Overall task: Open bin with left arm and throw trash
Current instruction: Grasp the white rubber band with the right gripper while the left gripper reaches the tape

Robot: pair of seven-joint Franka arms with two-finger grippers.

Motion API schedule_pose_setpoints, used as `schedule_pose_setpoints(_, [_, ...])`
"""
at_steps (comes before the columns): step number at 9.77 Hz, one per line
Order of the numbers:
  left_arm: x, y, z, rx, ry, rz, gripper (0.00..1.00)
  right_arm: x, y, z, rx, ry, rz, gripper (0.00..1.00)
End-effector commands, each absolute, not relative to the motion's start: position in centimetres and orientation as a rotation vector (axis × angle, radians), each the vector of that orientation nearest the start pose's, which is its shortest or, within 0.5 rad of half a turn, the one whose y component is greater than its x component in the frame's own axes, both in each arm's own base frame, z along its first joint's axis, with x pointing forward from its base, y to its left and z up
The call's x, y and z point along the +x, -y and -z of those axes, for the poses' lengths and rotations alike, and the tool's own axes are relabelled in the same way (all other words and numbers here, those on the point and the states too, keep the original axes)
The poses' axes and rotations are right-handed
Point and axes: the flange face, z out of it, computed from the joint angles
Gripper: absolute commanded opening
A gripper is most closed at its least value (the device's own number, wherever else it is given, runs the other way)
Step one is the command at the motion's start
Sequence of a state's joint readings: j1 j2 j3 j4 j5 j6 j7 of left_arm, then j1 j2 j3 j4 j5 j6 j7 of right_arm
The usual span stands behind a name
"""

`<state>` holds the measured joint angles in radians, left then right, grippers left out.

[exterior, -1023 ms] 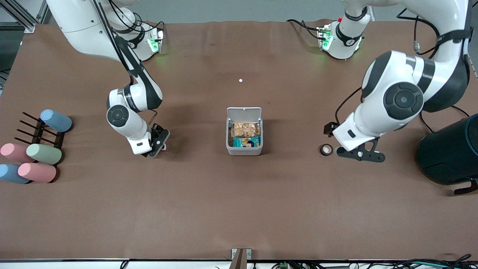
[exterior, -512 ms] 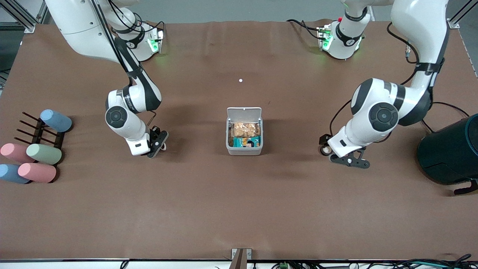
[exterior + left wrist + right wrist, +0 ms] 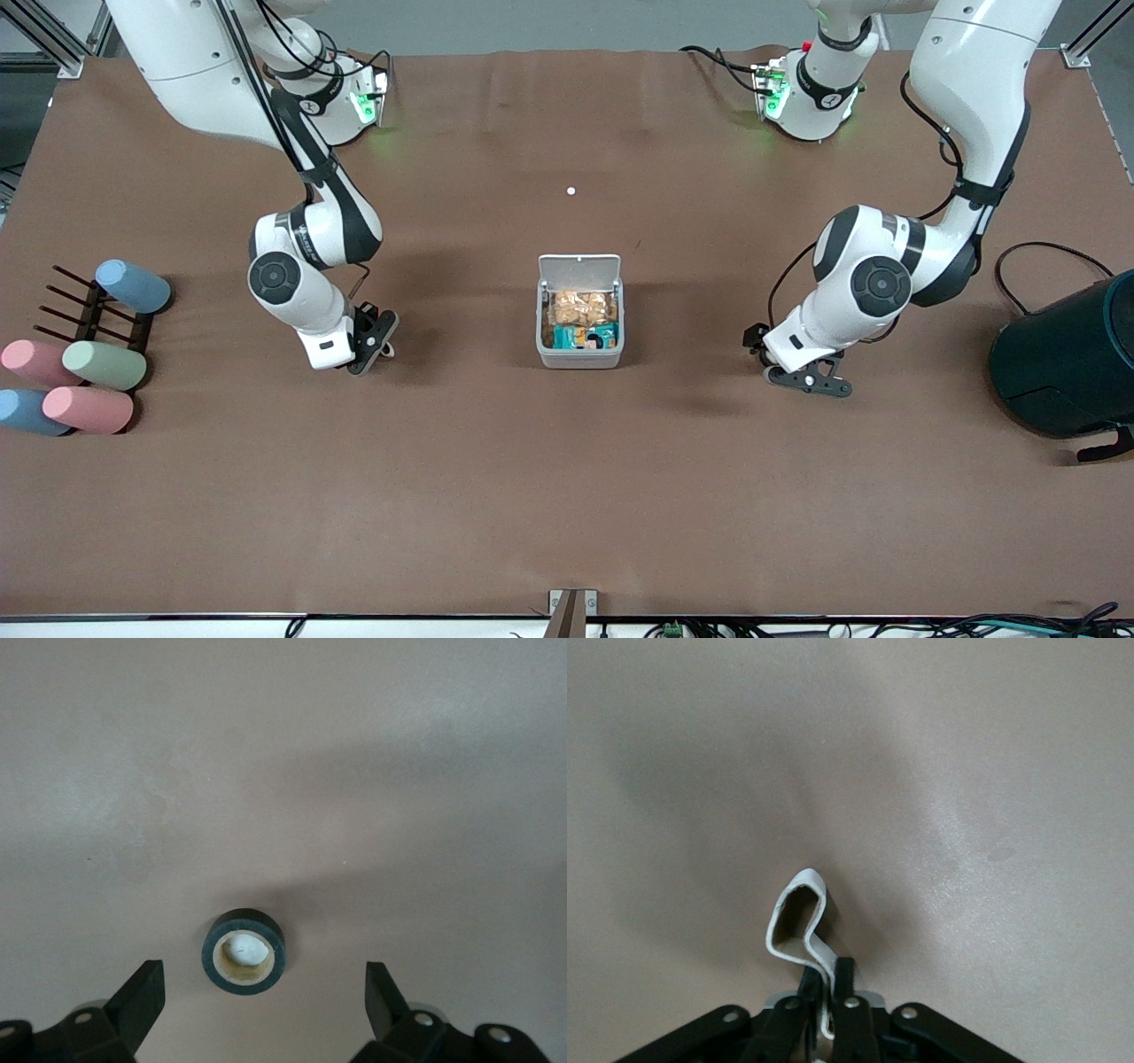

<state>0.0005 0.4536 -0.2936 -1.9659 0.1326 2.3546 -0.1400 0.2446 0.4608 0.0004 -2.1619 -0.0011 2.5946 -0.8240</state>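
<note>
With jaws spread, the left gripper [image 3: 264, 992] hangs above the black roll [image 3: 244, 950] on the table [image 3: 567, 496] toward the left arm's end, the right gripper [image 3: 828, 1005] pinches the white loop [image 3: 799, 923], and the bin [image 3: 579, 312] stands closed on the table.

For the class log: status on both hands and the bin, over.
Left hand open above the roll. Right hand shut on the loop. Bin closed; nothing blocking.

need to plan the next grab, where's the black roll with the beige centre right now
The black roll lies on the table toward the left arm's end, between the grey snack box and the closed bin. The left tool hangs directly over it, fingers open either side; the front view hides it under that arm.
</note>
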Motion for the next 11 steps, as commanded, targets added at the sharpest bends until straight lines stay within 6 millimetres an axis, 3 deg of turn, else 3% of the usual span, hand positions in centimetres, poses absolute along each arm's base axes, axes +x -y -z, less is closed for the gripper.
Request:
schedule_pose_setpoints(1, [58.8, 16.7, -23.9, -3.140, -0.377, -0.070, 1.00, 53.8, -13.4, -18.0, -2.676, 1.607, -0.083, 0.01])
schedule_pose_setpoints(5, [58.8, 16.8, -22.3, -3.153, -0.376, -0.064, 1.00, 57.8, -17.7, -26.5, -2.616, 1.552, -0.196, 0.01])
schedule_pose_setpoints(8, [57.8, 17.2, -20.6, -3.148, -0.373, -0.120, 1.00, 57.9, -21.6, -28.6, -2.639, 1.449, -0.172, 0.01])
schedule_pose_setpoints(11, [57.8, 16.4, -19.4, -3.110, -0.405, -0.133, 1.00, 56.1, -28.7, -30.3, -2.688, 1.265, -0.132, 0.01])
